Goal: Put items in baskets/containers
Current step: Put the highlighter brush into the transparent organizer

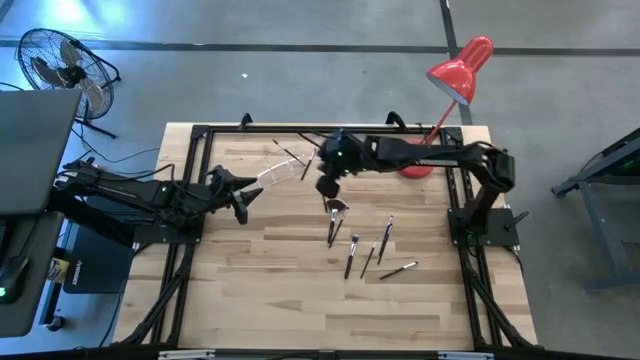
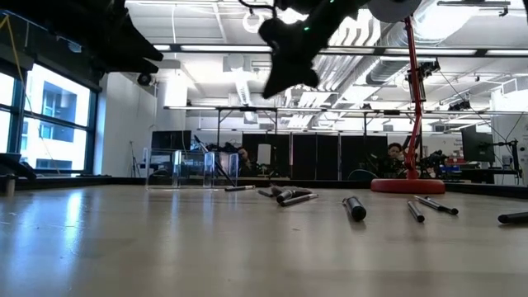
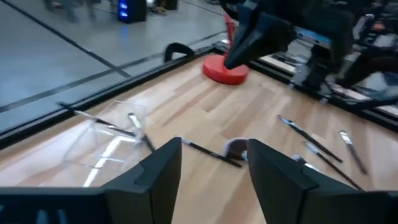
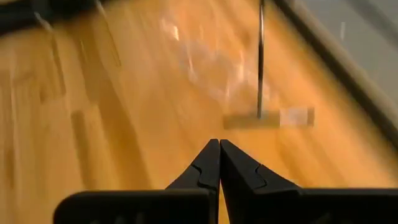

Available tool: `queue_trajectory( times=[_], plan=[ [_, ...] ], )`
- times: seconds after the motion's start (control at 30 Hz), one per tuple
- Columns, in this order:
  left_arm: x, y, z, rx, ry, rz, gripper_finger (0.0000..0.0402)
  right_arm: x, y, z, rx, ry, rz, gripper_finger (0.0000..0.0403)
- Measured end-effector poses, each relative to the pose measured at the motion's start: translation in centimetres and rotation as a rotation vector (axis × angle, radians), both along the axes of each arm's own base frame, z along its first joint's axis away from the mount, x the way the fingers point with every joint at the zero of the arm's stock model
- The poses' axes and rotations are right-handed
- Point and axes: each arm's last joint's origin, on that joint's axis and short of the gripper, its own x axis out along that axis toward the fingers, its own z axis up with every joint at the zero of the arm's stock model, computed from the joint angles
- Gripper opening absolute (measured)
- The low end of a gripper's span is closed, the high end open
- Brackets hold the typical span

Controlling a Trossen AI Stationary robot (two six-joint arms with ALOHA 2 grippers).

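A red desk lamp (image 1: 455, 75) stands at the wooden table's (image 1: 260, 290) far edge, a floor fan (image 1: 55, 65) beyond

The bench (image 1: 300, 290) is pale wood in jointed strips, smooth with a soft sheen that mirrors the ceiling lights in the low view. The holder (image 1: 283, 166) is clear, glossy plastic or glass, nearly colourless. The brushes (image 1: 352, 255) have thin dark handles, some with shiny metal-looking collars; one (image 1: 337, 207) ends in a soft fluffy head. The lamp (image 1: 462, 68) is glossy red. Both hands, left hand (image 3: 212, 168) and right hand (image 4: 219, 163), look like matt black plastic.
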Motion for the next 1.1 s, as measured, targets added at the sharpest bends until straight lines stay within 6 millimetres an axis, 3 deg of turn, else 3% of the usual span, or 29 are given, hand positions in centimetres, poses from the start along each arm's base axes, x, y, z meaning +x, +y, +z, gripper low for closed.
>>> queue_trajectory(
  times=[0.2,0.4,0.6,0.77,1.1],
  plan=[
    [0.3,-0.2,-0.2,-0.038,0.007,-0.042,0.0183,-2.7,3.5,0.1,0.026,0.217,-0.163,0.0002],
    [2.2,-0.7,-0.8,-0.13,0.071,-0.049,0.0183,-4.0,6.4,-1.0,0.024,0.353,-0.233,0.0002],
    [4.9,-1.4,-0.7,-0.134,0.159,-0.081,0.0183,-6.4,8.8,-3.5,0.112,0.289,-0.251,0.0001],
    [7.4,-2.0,-0.3,-0.15,0.216,-0.106,0.0183,-10.7,10.0,-5.6,0.215,0.169,-0.296,0.0001],
    [13.7,-3.4,1.0,-0.273,0.398,0.026,0.0183,-18.9,9.6,-8.0,0.334,-0.023,-0.35,0.0001]
  ],
)
